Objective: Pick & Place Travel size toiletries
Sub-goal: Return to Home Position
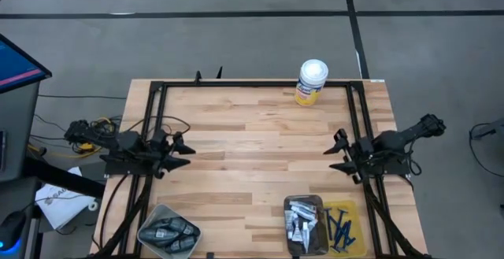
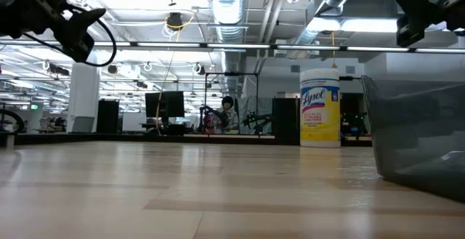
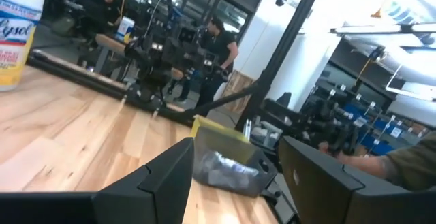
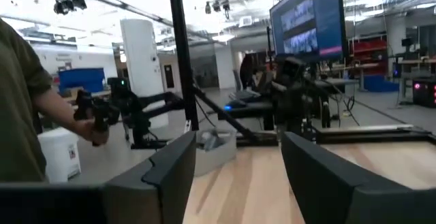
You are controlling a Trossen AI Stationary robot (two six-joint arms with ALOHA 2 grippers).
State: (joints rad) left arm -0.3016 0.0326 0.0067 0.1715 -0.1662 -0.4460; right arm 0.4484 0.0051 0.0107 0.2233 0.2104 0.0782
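The travel size toiletries lie in three containers at the table's near edge. Dark grey oblong pieces fill a clear bin (image 1: 168, 231) at the left. White tubes lie in a dark tray (image 1: 305, 216), and dark blue razors in a yellow tray (image 1: 344, 229) beside it. My left gripper (image 1: 186, 152) hangs open at the table's left edge, pointing level toward the right, with nothing between its fingers (image 3: 235, 149). My right gripper (image 1: 334, 150) hangs open at the right edge, pointing toward the left, also with nothing between its fingers (image 4: 238, 146). Both are well above the wood.
A yellow canister (image 1: 312, 82) with a white lid stands at the far edge, right of centre. A black frame (image 1: 252, 84) runs around the tabletop. The wood between the two arms is bare. A person's hand (image 4: 95, 122) shows beyond the table.
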